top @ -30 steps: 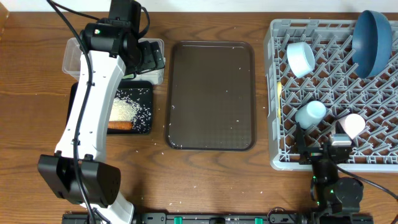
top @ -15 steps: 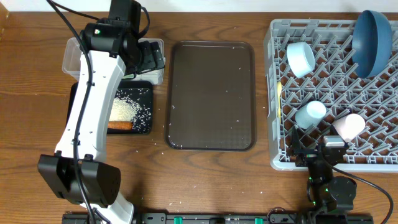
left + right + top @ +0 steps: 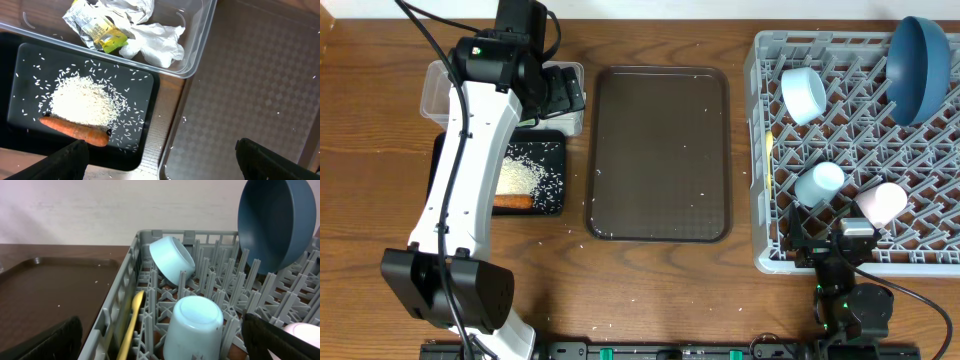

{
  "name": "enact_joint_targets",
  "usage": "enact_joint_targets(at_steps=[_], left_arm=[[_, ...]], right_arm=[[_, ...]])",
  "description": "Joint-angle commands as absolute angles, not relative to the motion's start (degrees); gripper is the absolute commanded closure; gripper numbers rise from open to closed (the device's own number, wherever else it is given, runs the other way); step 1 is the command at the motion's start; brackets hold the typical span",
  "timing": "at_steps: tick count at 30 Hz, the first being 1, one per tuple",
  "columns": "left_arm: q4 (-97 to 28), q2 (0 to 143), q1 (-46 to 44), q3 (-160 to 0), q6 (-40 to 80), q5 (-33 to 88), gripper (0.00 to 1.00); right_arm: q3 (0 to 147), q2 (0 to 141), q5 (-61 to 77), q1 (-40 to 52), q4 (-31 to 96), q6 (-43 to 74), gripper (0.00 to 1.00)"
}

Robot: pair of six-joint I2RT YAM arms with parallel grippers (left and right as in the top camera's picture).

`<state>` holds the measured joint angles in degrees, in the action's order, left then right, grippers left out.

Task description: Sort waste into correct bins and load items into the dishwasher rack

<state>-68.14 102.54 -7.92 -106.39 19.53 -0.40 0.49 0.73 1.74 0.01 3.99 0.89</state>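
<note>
Clear tub, arm-covered overhead: paper wrappers, packet | black tray: rice, carrot | dishwasher rack: spoon half-hidden | left gripper, right gripper: gaping, empty

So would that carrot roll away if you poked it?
Probably a little: the carrot looks round and tapered, so it would likely roll in a curve. It lies against the rice pile inside the black tray, whose raised rim should stop it. It looks firm, so it likely won't bend when picked up.
</note>
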Motion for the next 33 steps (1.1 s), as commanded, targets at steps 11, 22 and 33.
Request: enact_joint_targets(at_steps=[11,22,33], left_arm=[[-67.9,100.09,-7.86,-106.28,17.45,-3.75,0.04],[-51.18,87.15,-9.85,-100.82,4.47,-3.05,0.04],[-25.85,61.45,-7.27,-65.04,4.49,-3.03,0.04]], right_arm=[[0.32,0.38,2.13,0.82,4.08,1.67,0.01],[0.32,0.38,2.13,0.82,4.08,1.67,0.01],[0.32,0.38,2.13,0.82,4.08,1.67,0.01]])
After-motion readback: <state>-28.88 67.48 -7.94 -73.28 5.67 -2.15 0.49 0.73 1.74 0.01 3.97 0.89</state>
